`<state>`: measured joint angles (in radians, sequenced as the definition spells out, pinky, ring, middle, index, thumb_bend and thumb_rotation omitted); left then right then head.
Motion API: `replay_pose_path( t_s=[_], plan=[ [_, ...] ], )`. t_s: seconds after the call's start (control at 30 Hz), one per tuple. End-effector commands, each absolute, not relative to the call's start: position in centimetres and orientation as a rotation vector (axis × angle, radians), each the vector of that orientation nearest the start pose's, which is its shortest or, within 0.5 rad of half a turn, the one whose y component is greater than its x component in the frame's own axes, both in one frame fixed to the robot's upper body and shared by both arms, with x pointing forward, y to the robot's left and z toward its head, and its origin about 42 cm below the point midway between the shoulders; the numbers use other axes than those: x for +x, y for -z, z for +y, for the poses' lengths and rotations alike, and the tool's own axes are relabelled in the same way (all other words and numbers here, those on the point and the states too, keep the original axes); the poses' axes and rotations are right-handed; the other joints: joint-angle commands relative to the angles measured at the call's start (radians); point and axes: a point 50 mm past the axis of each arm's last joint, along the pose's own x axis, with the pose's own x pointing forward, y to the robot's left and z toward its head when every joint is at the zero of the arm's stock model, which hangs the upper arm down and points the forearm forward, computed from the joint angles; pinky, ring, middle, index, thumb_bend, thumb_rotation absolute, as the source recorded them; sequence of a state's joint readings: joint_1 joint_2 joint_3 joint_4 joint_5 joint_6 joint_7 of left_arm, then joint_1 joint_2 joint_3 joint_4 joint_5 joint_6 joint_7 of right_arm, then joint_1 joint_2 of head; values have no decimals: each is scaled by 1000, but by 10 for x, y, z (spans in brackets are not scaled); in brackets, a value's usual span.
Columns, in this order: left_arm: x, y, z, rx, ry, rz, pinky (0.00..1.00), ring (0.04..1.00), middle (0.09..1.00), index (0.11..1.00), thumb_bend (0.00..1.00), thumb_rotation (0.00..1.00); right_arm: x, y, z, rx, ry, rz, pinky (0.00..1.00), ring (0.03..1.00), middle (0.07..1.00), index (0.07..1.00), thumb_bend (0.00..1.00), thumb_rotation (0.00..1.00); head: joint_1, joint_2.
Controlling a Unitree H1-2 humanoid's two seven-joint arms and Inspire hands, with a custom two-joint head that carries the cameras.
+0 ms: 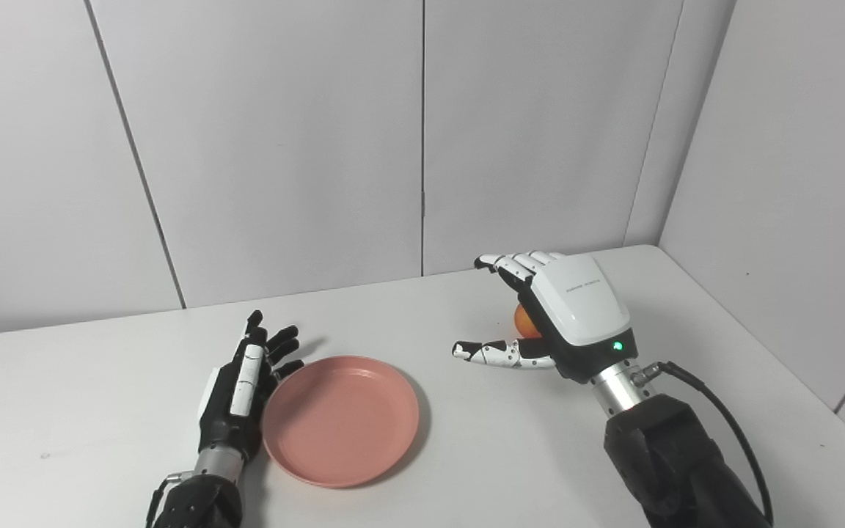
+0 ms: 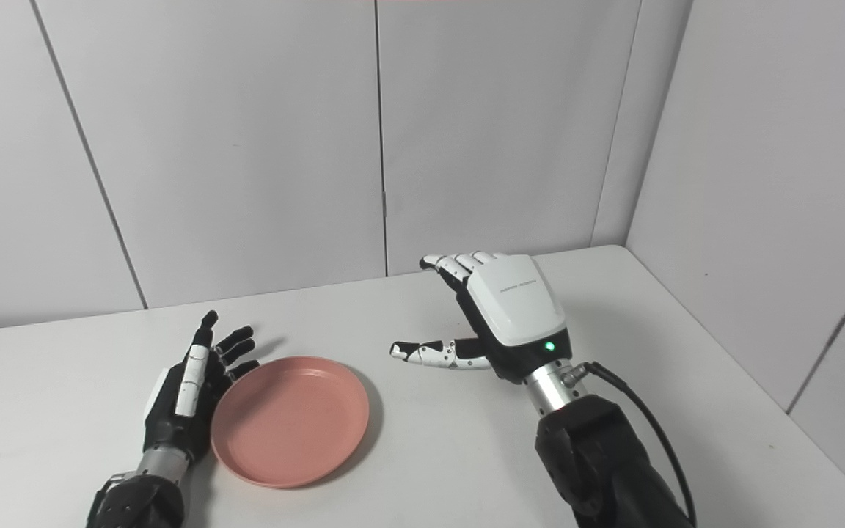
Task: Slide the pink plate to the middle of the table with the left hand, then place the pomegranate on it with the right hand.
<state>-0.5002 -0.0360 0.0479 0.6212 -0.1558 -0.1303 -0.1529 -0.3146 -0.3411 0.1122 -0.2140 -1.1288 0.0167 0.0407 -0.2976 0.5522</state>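
The empty pink plate lies flat on the white table, left of the middle. My left hand rests open against the plate's left rim, fingers stretched toward the back. To the right, my right hand hovers open, its palm turned left, its fingers curved over the pomegranate and its thumb sticking out to the left. Only a small orange-red patch of the fruit shows under the palm in the left eye view. In the right eye view the right hand hides it completely.
Grey wall panels close off the table's back edge, and another wall runs along its right side. A black cable loops out from the right wrist.
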Motion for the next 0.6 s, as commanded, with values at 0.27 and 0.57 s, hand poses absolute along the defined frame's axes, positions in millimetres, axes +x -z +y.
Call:
replay_pose_path(
  t_s=[0.27,0.57],
  plan=[
    [425,-101,155,-175,222,39,743,838,810,1000,912,845,402,-269,-265,-1502,173,-482,677,736,754,743,851,941,8,8],
    [422,-102,154,-170,227,40,730,831,802,1000,921,846,429,-252,-277,-1525,159,-364,633,733,754,749,822,799,14,11]
  ],
)
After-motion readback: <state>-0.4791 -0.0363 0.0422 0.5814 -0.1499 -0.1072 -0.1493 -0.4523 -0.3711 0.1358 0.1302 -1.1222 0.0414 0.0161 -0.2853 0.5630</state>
